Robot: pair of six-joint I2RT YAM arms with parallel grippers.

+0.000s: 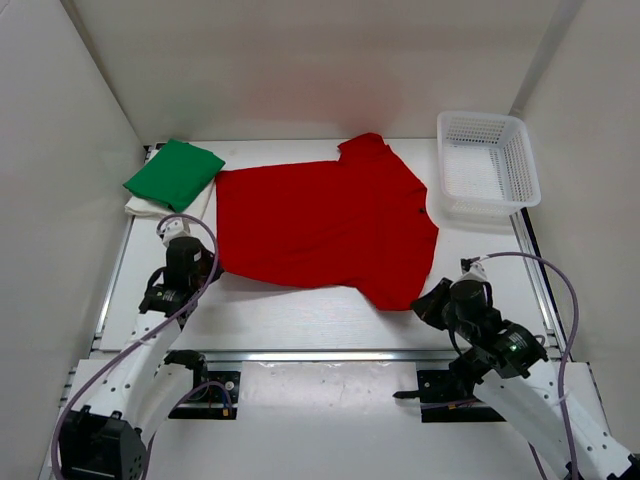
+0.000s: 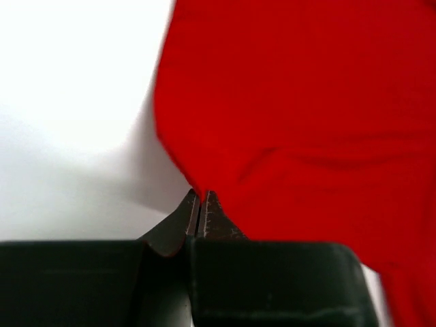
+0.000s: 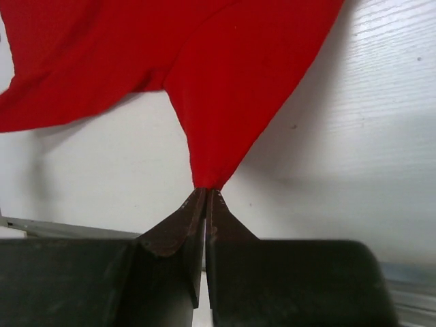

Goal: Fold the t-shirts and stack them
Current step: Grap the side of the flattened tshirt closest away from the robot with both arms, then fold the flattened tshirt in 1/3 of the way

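Observation:
The red t-shirt lies spread across the middle of the table. My left gripper is shut on its near left corner, and red cloth runs up from the pinched tips. My right gripper is shut on the near right corner; a point of red cloth is drawn taut into the tips. At the back left a folded green t-shirt rests on a folded white t-shirt.
A white plastic mesh basket stands at the back right, close to the red shirt's right sleeve. White walls enclose the table on three sides. A metal rail runs along the near edge between the arm bases.

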